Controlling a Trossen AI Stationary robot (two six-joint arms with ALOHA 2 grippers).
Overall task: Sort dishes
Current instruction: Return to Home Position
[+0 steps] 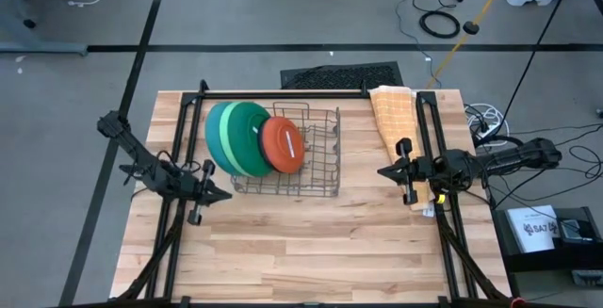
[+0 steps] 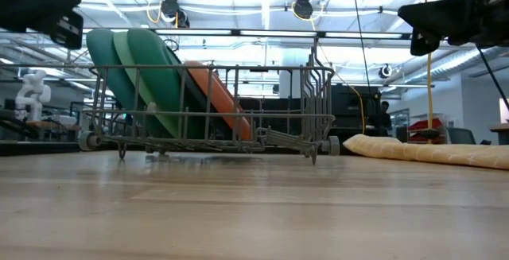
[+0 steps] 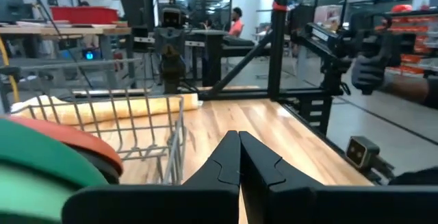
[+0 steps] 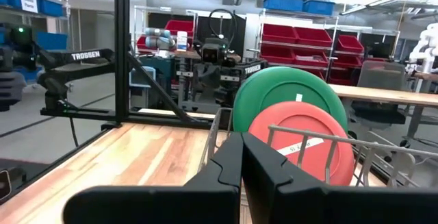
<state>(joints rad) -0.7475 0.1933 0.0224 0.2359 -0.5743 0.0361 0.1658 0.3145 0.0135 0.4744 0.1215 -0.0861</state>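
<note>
High view: plates (image 1: 247,138) stand in the rack (image 1: 323,184) at centre, black one likely hidden. Left gripper (image 1: 219,194) and right gripper (image 1: 384,170) hang clear either side, fingers pressed together, but sorting is still going on.

My table (image 1: 311,242) is pale wood in glued strips, smooth with a soft sheen. The rack (image 1: 320,181) is thin grey metal wire, dull. The orange plate (image 1: 283,145) and green plate (image 1: 248,140) look like smooth, faintly glossy plastic. The cloth (image 1: 396,115) is woven and soft. My fingers (image 3: 219,172) are matt black plastic.
</note>
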